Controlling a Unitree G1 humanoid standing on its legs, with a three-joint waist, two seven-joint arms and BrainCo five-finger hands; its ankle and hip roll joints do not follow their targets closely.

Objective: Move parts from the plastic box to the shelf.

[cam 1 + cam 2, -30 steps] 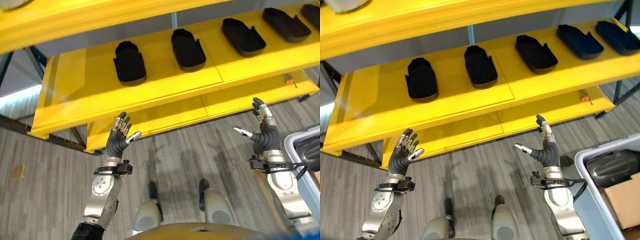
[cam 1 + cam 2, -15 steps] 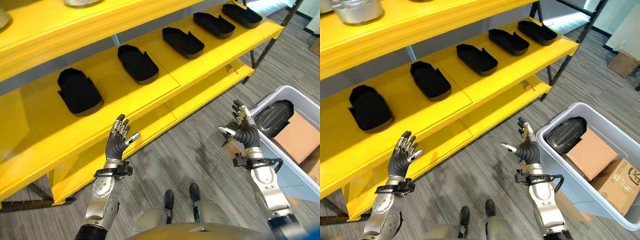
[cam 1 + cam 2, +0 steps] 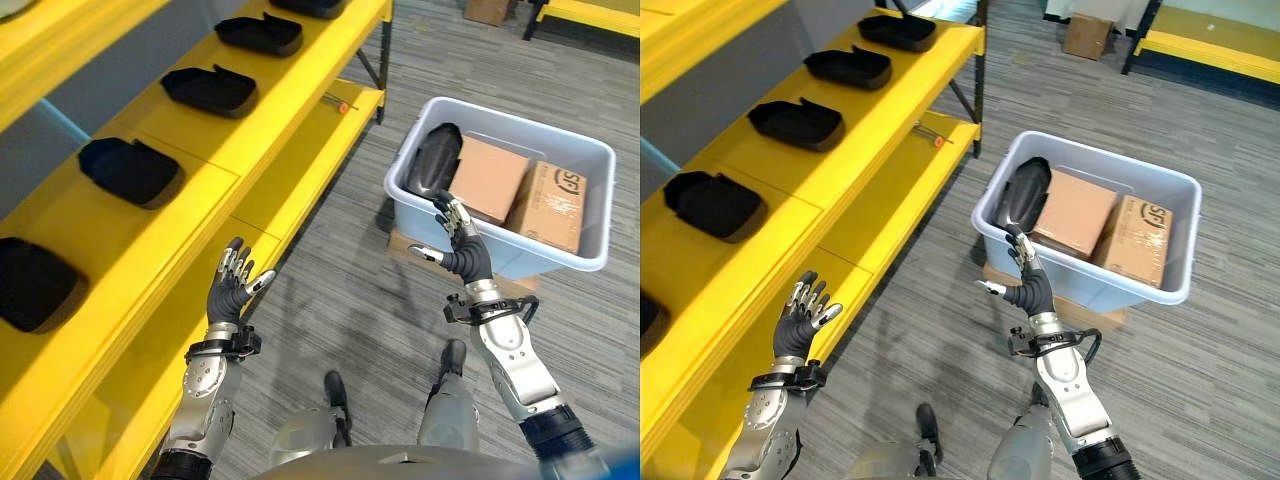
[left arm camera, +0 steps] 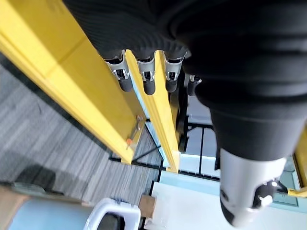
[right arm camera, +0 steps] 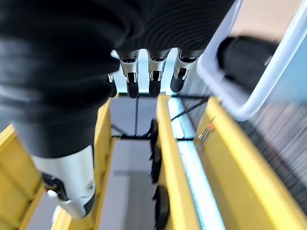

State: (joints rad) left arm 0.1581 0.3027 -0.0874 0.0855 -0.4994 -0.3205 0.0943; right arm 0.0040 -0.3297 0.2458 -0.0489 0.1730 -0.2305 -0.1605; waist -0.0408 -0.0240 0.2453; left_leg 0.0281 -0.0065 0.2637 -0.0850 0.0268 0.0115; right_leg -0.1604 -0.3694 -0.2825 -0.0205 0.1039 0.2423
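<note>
A light grey plastic box (image 3: pixel 530 258) stands on the floor to my right. In its left end lies a black moulded part (image 3: pixel 432 160), beside two cardboard boxes (image 3: pixel 488 180). The yellow shelf (image 3: pixel 200 150) runs along my left with several black parts on it, such as one (image 3: pixel 128 170) and another (image 3: pixel 208 90). My right hand (image 3: pixel 460 250) is raised and open just before the box's near-left corner, holding nothing. My left hand (image 3: pixel 233 290) is open and empty in front of the shelf's edge. In the right wrist view, straight fingers (image 5: pixel 151 79) point past the box rim (image 5: pixel 259 91).
An orange-handled tool (image 3: pixel 335 103) lies on the lower yellow shelf board. A flat cardboard piece (image 3: pixel 415 250) sticks out under the plastic box. A cardboard box (image 3: pixel 487 10) and a yellow rack (image 3: pixel 590 12) stand farther off on the grey carpet.
The camera has swung to the right, so the shelf has slid left and the plastic box has come fully into view. Both hands stay raised, open and empty.
</note>
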